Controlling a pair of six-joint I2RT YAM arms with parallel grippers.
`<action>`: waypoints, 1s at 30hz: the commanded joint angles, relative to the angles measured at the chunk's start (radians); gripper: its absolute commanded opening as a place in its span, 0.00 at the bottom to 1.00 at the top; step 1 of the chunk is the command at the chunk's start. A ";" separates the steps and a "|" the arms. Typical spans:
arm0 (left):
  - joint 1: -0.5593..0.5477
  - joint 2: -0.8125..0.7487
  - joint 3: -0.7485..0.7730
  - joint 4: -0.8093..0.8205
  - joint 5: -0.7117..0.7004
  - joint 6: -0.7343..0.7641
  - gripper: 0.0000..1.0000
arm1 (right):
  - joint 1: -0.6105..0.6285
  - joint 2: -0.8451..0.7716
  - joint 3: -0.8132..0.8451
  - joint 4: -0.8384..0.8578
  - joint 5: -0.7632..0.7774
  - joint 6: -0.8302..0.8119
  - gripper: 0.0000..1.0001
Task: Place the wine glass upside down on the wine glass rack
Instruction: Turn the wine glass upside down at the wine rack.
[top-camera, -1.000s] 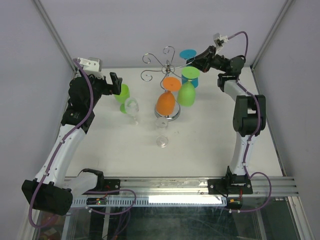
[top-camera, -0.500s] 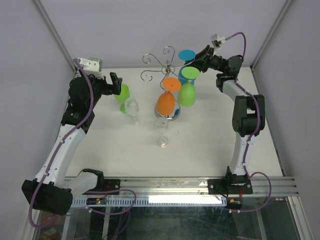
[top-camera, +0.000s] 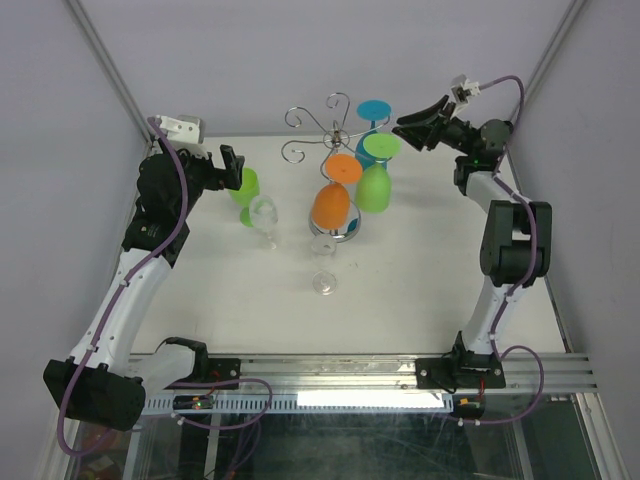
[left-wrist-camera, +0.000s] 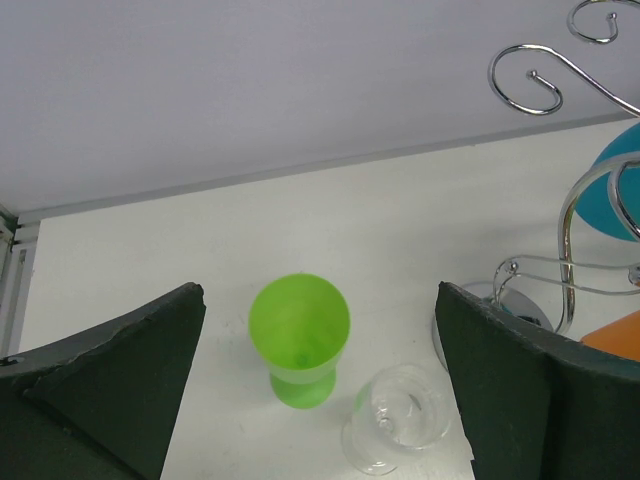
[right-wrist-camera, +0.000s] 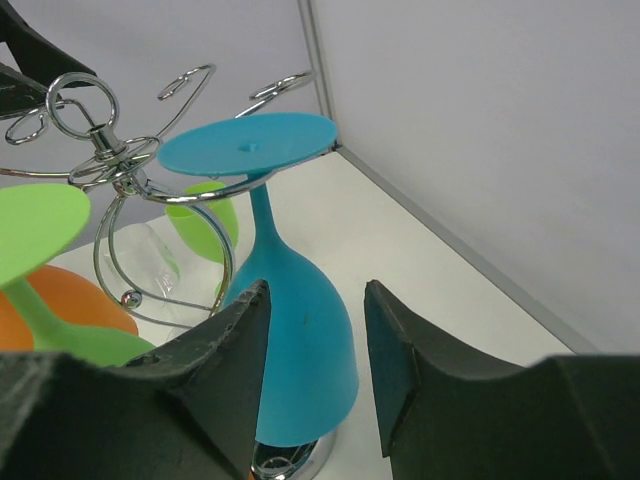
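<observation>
1. Blue first: found the blue wine glass (right-wrist-camera: 300, 340) hanging bowl-down, foot seated on a curled arm of the wine glass rack (top-camera: 334, 130), on the rack's far right side, near the green hanging glass (top-camera: 375, 187) and the orange hanging glass (top-camera: 332, 207).
2. Judged the step in hand as letting go and getting clear. Called for a straight, level pull-back along the line of the fingers, with no sideways drift into the bowl and no lift into the foot, to avoid swinging the glass or sliding it off its scroll.
3. Found the right gripper (top-camera: 406, 125) partly spread and holding nothing. Framed the bowl between its fingers in the wrist view, yet stood apart from the glass as seen from above.
4. Saw the right arm reaching high toward the far right corner, wrist about level with the rack top, pointing left at the blue foot.
5. Saw the left gripper (top-camera: 229, 167) spread wide and empty, poised over the upright green glass (left-wrist-camera: 299, 335), with a clear glass (left-wrist-camera: 397, 430) just beside it. Saw the left arm bent up along the left side, wrist held nearly level.
6. Noted a second clear glass (top-camera: 324, 266) upright in front of the rack base.
</observation>
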 joint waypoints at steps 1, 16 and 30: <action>0.010 -0.012 0.001 0.032 -0.018 0.012 0.99 | -0.030 -0.096 -0.051 0.034 0.058 -0.035 0.45; 0.010 -0.010 0.001 0.031 -0.031 0.011 0.99 | -0.071 -0.498 -0.324 -0.448 0.644 -0.229 0.48; 0.009 0.006 0.007 0.022 -0.033 0.011 0.99 | 0.205 -0.645 0.051 -1.109 1.082 -0.410 0.52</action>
